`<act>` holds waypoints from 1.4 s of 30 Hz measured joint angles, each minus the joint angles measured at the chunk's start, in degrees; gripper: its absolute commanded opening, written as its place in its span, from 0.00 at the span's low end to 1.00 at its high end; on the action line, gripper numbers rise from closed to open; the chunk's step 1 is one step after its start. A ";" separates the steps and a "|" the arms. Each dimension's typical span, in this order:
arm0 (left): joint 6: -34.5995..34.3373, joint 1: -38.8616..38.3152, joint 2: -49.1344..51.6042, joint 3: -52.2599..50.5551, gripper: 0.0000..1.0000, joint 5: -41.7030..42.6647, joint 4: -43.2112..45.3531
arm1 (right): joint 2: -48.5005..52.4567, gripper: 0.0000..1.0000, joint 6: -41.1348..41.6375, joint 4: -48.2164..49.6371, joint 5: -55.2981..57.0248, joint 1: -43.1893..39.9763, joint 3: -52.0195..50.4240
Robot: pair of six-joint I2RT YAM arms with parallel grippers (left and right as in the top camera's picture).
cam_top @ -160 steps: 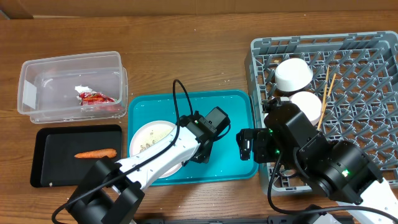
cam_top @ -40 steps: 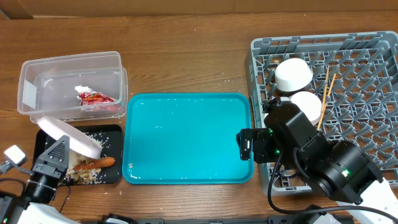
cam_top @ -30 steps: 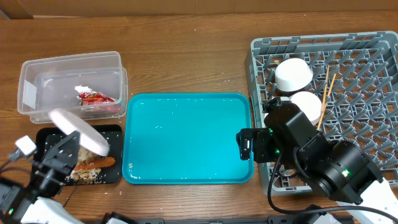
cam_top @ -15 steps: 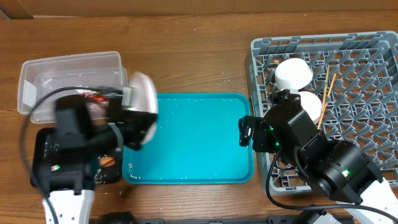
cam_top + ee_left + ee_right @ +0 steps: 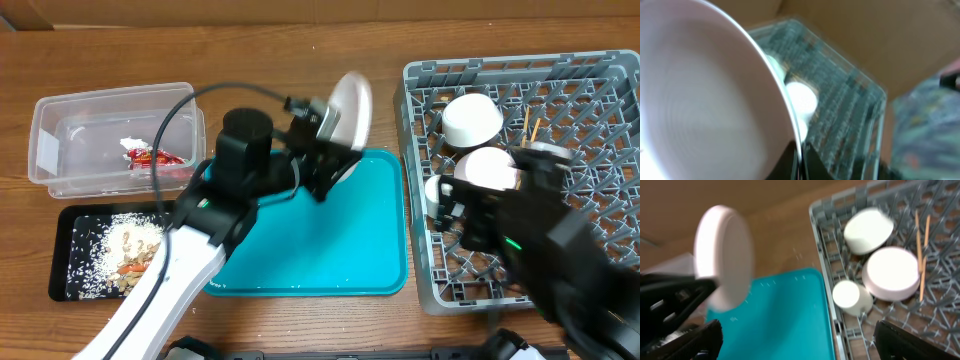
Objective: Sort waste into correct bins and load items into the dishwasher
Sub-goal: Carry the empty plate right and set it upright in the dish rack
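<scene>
My left gripper [image 5: 327,163] is shut on the lower rim of the white plate [image 5: 350,108], held on edge above the teal tray's far right corner, next to the grey dish rack [image 5: 560,70]. In the left wrist view the plate [image 5: 705,100] fills the left side, with the jaws pinched on its rim. The rack holds two bowls [image 5: 472,118] [image 5: 490,168], a cup [image 5: 437,190] and chopsticks [image 5: 525,130]. My right gripper [image 5: 797,330] is open and empty over the rack's near left part. Rice [image 5: 130,238] and a carrot [image 5: 135,267] lie in the black tray [image 5: 70,290]. The red wrapper [image 5: 155,157] and tissue [image 5: 132,144] lie in the clear tub [image 5: 110,100].
The teal tray [image 5: 310,250] lies between the bins and the rack, with nothing on it. The left arm stretches across its left half. The right arm covers the rack's near right part. Brown wooden table lies all around.
My left arm has swung the plate from over the black tray up and right to beside the rack. The scraps now lie in the black tray. My right arm has shifted right over the rack.
</scene>
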 measured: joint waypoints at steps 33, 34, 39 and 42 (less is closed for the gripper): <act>-46.86 -13.94 21.35 0.50 0.04 -17.07 42.23 | -5.20 1.00 0.00 -5.38 0.02 0.00 1.03; -46.45 -13.51 21.66 0.50 0.04 -17.75 42.01 | -5.20 1.00 0.02 -5.42 -0.07 0.00 1.03; -45.94 -13.11 25.46 0.50 0.04 -19.10 45.33 | -5.20 1.00 0.02 -5.49 -0.13 0.00 1.03; -45.92 -13.11 28.55 0.63 0.04 -18.47 48.41 | -5.20 1.00 0.02 -5.53 -0.44 0.00 1.03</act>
